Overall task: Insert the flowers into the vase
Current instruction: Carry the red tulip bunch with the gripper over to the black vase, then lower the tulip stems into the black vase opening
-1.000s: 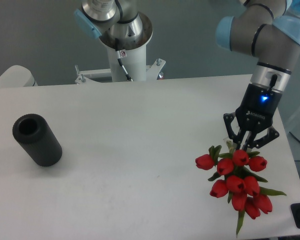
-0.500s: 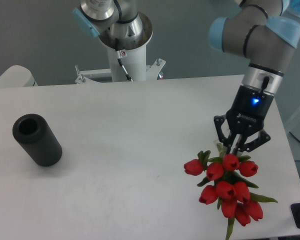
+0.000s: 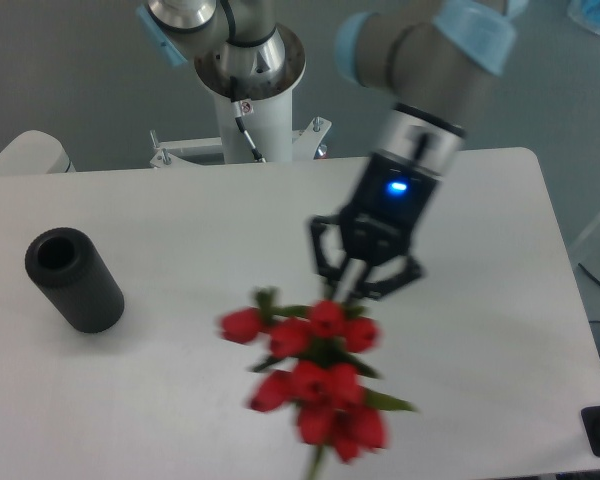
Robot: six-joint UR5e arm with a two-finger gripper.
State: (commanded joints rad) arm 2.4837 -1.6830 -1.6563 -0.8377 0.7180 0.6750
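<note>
The flowers (image 3: 315,375), a bunch of red tulip buds with green leaves, hang blurred over the table's front middle. My gripper (image 3: 348,285) is shut on their stems just above the buds. The vase (image 3: 73,279), a matte black cylinder with its round mouth facing up, stands at the table's left, well apart from the flowers and the gripper.
The white table (image 3: 500,300) reaches to its right edge near the frame's side. The robot's white base column (image 3: 252,105) stands at the back centre. A white rounded object (image 3: 25,155) sits at the far left behind the table.
My gripper has carried the flowers leftward from the table's right side toward the middle. The vase has not moved.
</note>
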